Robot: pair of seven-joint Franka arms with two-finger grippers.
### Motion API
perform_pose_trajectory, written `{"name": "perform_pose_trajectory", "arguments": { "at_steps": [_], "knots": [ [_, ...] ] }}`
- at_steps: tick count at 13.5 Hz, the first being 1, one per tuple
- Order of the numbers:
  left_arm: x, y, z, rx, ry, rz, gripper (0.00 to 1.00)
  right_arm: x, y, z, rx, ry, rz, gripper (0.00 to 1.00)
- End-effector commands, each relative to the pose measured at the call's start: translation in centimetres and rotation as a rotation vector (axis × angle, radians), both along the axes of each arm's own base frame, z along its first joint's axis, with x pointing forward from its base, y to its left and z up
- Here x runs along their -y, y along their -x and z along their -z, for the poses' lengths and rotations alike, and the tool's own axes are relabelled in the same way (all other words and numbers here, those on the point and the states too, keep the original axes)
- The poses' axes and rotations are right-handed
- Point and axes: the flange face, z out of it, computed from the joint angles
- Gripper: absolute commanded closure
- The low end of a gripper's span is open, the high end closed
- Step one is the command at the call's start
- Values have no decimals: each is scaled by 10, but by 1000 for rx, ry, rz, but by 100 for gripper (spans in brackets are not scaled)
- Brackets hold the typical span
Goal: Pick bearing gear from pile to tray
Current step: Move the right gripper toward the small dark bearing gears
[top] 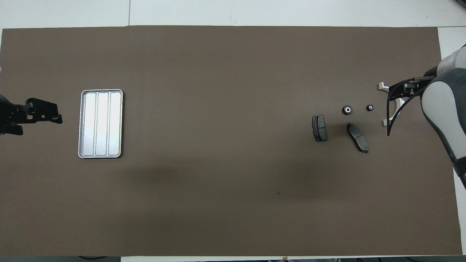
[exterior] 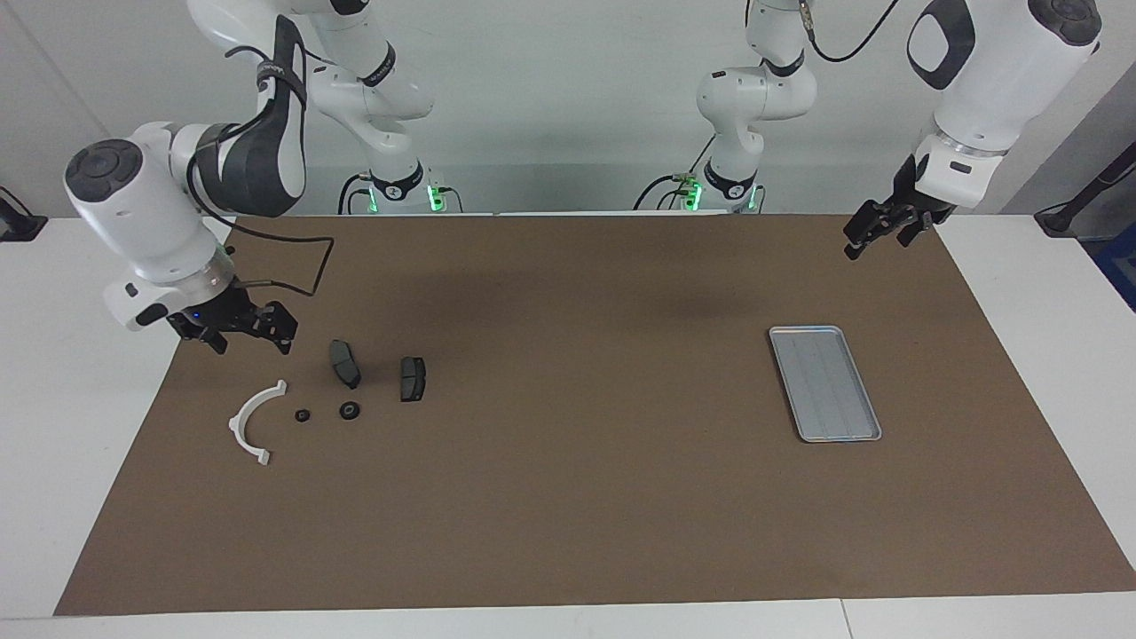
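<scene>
The pile lies on the brown mat (exterior: 568,497) toward the right arm's end of the table: a white curved arc (exterior: 251,424), two small black rings (exterior: 350,410) (exterior: 303,415) just beside it, and two dark grey plates (exterior: 345,364) (exterior: 413,379) slightly nearer to the robots. The right gripper (exterior: 241,335) hangs above the mat close to the arc, touching none of the parts; its fingers stand apart and hold nothing. The tray (exterior: 825,383), a silver-grey rectangle with a low rim, rests well apart toward the left arm's end and carries no part. The left gripper (exterior: 874,232) waits over the mat's end edge, fingers spread and empty.
</scene>
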Motion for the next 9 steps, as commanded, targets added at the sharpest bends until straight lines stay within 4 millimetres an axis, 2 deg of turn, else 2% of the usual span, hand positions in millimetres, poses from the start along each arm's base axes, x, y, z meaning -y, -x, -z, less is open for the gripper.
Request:
{"name": "perform_pose_trajectory", "arguments": {
  "at_steps": [1,7,9],
  "knots": [
    [-4,6,1,8,-10,-4,0,-1,-9,19,8,4,-3,6],
    [-3,8,1,-1,-9,12,0,4,-24,62,23,9,-1,6],
    [0,9,0,-2,-10,7,0,-1,-29,76,23,9,-8,6]
  ]
}}
